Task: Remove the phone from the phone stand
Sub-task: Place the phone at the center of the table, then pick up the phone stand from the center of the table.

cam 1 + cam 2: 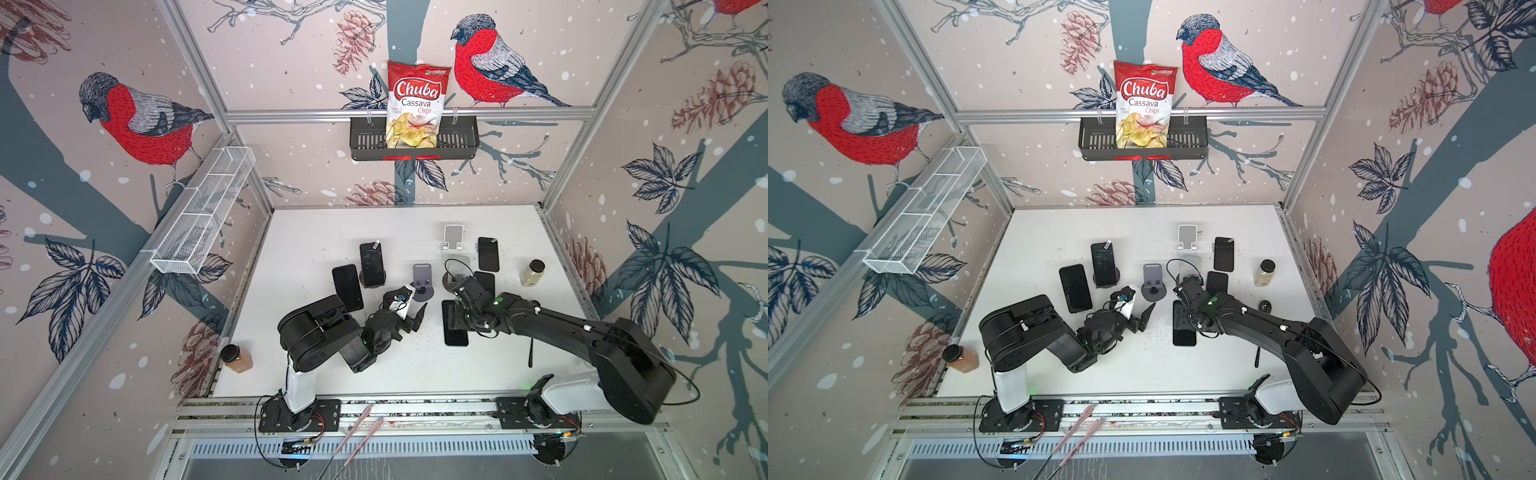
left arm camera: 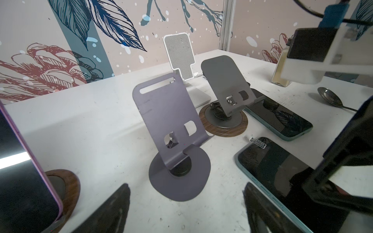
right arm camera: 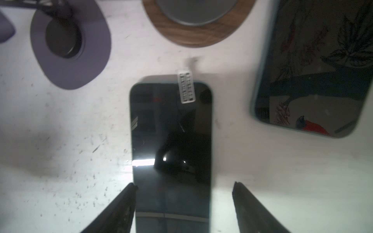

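Right end effector (image 3: 185,185): open and gripping nothing. It points down over the tabletop (image 1: 332,224), with one finger on each side of a phone's near end.
Right fingers (image 3: 121,207): one sits at the phone's long edge, and contact cannot be told. The other stands clear of the opposite edge with bare tabletop between.
Flat phone (image 3: 171,131): lies screen up on the tabletop, on no stand. A small white tag sits at its far end. In both top views it shows under the right arm (image 1: 456,336).
Grey stand (image 2: 224,84): empty, tilted back on a wood-ringed round base. It is just beyond the flat phone's far end and apart from it.
Left end effector (image 2: 186,187): open and holding nothing. It is low over the tabletop, facing the purple stand.
Purple stand (image 2: 167,115): empty, on a rounded base, to the left of the grey stand.
White stand (image 2: 179,54): empty, behind the other two, near the back wall.
Propped phone (image 1: 371,264): leans on a wood-ringed stand (image 2: 70,181) to the left of the purple stand.
Teal-edged phone (image 2: 282,119): flat on the tabletop, just beside the grey stand's base.
Dark phone (image 1: 348,286): left of the propped phone; whether it touches it cannot be told.
Far phone (image 1: 488,254): flat, right of the white stand.
Spoon (image 2: 331,98): on the tabletop, to the right of the teal-edged phone.
Spice jar (image 1: 533,272): upright near the right wall.
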Controlling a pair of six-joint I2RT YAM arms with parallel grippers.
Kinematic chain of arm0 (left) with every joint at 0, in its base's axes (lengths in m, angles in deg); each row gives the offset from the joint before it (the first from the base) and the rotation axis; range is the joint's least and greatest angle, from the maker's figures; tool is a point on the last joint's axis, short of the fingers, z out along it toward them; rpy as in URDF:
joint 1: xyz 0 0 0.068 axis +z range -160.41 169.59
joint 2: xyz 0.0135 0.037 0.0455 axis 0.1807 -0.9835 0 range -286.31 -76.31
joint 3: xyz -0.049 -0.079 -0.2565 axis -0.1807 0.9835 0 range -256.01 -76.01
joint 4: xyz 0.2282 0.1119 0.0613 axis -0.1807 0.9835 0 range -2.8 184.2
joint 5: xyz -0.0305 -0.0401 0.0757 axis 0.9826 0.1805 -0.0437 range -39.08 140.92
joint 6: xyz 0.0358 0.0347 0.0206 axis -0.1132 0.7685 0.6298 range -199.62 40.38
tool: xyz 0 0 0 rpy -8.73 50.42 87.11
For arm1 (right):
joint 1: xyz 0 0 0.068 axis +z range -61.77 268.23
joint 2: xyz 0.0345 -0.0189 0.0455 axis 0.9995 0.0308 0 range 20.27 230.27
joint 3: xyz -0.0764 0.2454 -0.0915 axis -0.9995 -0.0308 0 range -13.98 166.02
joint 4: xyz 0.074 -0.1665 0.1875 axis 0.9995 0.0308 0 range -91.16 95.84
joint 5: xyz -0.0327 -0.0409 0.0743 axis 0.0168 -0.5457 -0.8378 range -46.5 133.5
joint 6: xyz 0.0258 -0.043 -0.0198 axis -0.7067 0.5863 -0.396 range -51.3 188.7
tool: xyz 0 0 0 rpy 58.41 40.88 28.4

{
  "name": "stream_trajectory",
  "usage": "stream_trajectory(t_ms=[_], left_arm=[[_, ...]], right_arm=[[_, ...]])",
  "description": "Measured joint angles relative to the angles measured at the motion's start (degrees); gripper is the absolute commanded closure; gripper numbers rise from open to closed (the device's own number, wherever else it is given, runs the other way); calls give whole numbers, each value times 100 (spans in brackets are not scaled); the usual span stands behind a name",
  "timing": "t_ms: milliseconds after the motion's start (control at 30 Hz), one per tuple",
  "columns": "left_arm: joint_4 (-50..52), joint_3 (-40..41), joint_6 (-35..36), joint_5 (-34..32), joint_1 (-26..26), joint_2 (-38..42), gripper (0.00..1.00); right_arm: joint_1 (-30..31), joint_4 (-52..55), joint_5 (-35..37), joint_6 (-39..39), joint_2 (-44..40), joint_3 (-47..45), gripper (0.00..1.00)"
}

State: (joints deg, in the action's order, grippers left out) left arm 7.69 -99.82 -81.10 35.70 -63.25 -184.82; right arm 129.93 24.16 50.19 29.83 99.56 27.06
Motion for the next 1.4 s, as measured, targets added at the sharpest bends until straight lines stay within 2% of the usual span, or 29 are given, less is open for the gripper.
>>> stream_trajectory(t_ms=[367, 733, 933, 1267, 1400], left_arm=[[72, -66, 0, -20, -2, 28, 13], [1032, -275, 254, -284, -284, 621, 14], [1478, -155, 256, -428, -310, 1228, 14], [2269, 33, 114, -446, -315, 2374, 4], [2433, 98, -17, -439, -302, 2761, 3]], right_arm=[[-339, 186, 140, 452, -361, 501, 22], [-496, -31, -271, 1134, -654, 1178, 23], [-507, -260, -424, 1458, -164, 1655, 23], [-531, -442, -883, 2221, 942, 2505, 23], [-531, -452, -1058, 2555, 1373, 2817, 22]])
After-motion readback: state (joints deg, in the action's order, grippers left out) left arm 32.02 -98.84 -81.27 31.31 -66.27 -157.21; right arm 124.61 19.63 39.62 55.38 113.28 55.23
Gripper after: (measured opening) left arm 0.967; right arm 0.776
